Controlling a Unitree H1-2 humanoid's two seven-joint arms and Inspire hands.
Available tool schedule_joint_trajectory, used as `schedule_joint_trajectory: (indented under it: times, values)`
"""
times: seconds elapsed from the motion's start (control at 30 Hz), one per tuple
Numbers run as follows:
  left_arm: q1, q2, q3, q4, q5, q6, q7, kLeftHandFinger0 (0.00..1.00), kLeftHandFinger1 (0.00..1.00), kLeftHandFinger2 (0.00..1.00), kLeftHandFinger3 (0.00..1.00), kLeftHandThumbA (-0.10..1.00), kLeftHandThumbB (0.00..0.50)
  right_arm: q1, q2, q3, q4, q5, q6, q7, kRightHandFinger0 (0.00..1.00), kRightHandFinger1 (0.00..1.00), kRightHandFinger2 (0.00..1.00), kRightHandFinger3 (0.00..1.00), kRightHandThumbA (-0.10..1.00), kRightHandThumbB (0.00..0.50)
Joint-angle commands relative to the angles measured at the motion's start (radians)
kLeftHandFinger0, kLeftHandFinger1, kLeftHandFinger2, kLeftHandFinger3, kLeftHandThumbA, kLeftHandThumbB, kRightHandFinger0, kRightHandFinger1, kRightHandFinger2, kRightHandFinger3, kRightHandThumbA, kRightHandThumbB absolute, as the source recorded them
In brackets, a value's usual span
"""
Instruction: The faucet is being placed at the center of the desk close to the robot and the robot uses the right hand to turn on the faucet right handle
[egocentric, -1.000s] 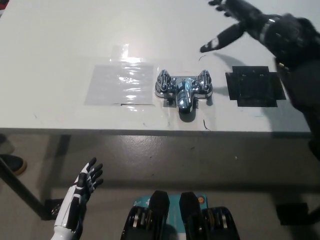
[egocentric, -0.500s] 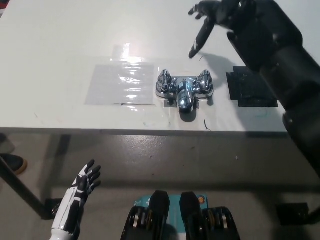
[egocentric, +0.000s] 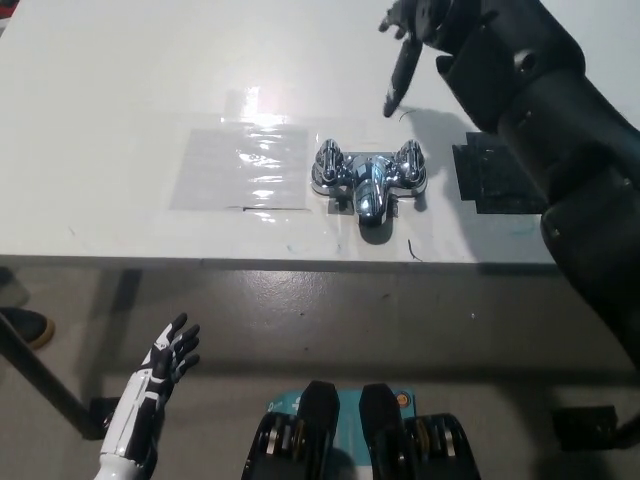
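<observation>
A chrome faucet (egocentric: 367, 181) stands on the white desk (egocentric: 120, 120) near its front edge, spout toward me. Its right handle (egocentric: 411, 163) and left handle (egocentric: 328, 163) are both in plain sight. My black right hand (egocentric: 432, 40) hovers above the desk behind the right handle, open, one finger pointing down toward the desk surface a short way beyond that handle. It touches nothing. My white left hand (egocentric: 160, 370) hangs open below the desk edge at the lower left.
A clear plastic sheet (egocentric: 242, 166) lies taped on the desk left of the faucet. A black square patch (egocentric: 500, 178) lies right of it, partly under my right forearm. Below the desk edge, grey floor and a shoe (egocentric: 20, 325) at far left.
My right arm has swung in from the right and forward over the desk, the hand turning so its finger points down behind the right handle. The left hand hardly moved.
</observation>
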Motion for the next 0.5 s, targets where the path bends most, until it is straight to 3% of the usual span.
schedule_joint_trajectory:
  times: [0.0, 0.13, 0.2, 0.3, 0.33, 0.4, 0.47]
  values:
    - [-0.007, 0.009, -0.002, -0.031, 0.003, -0.033, -0.009, 1.00, 1.00, 1.00, 1.00, 0.97, 0.205, -0.081, 0.015, 0.033, 0.007, -0.062, 0.027, -0.023, 1.00, 1.00, 1.00, 1.00, 1.00, 0.352]
    - [-0.011, 0.009, 0.000, -0.030, 0.006, -0.035, -0.006, 1.00, 1.00, 1.00, 1.00, 0.97, 0.208, -0.061, 0.021, 0.040, 0.017, -0.065, 0.022, -0.029, 1.00, 1.00, 1.00, 1.00, 1.00, 0.368]
    - [-0.010, 0.012, 0.000, -0.032, 0.005, -0.031, -0.008, 1.00, 1.00, 1.00, 1.00, 0.98, 0.203, -0.055, 0.020, 0.039, 0.033, -0.058, -0.009, 0.007, 1.00, 1.00, 1.00, 1.00, 1.00, 0.306]
    - [-0.008, 0.011, 0.000, -0.035, 0.007, -0.028, -0.007, 1.00, 1.00, 1.00, 1.00, 0.98, 0.196, -0.038, 0.022, 0.027, 0.038, -0.048, -0.020, -0.001, 1.00, 1.00, 1.00, 1.00, 1.00, 0.258]
    - [-0.005, 0.010, -0.001, -0.035, 0.008, -0.026, -0.006, 1.00, 1.00, 1.00, 1.00, 0.98, 0.196, -0.035, 0.019, 0.035, 0.043, -0.049, -0.058, 0.054, 1.00, 1.00, 1.00, 1.00, 1.00, 0.203]
    - [-0.006, 0.012, -0.002, -0.028, 0.007, -0.039, -0.009, 1.00, 1.00, 1.00, 1.00, 0.98, 0.187, -0.026, 0.025, 0.041, 0.051, -0.055, -0.050, 0.053, 1.00, 1.00, 1.00, 1.00, 1.00, 0.209]
    - [-0.004, 0.011, -0.001, -0.029, 0.009, -0.042, -0.008, 1.00, 1.00, 1.00, 1.00, 0.98, 0.188, -0.012, 0.033, 0.031, 0.056, -0.053, -0.014, -0.002, 1.00, 1.00, 1.00, 1.00, 1.00, 0.264]
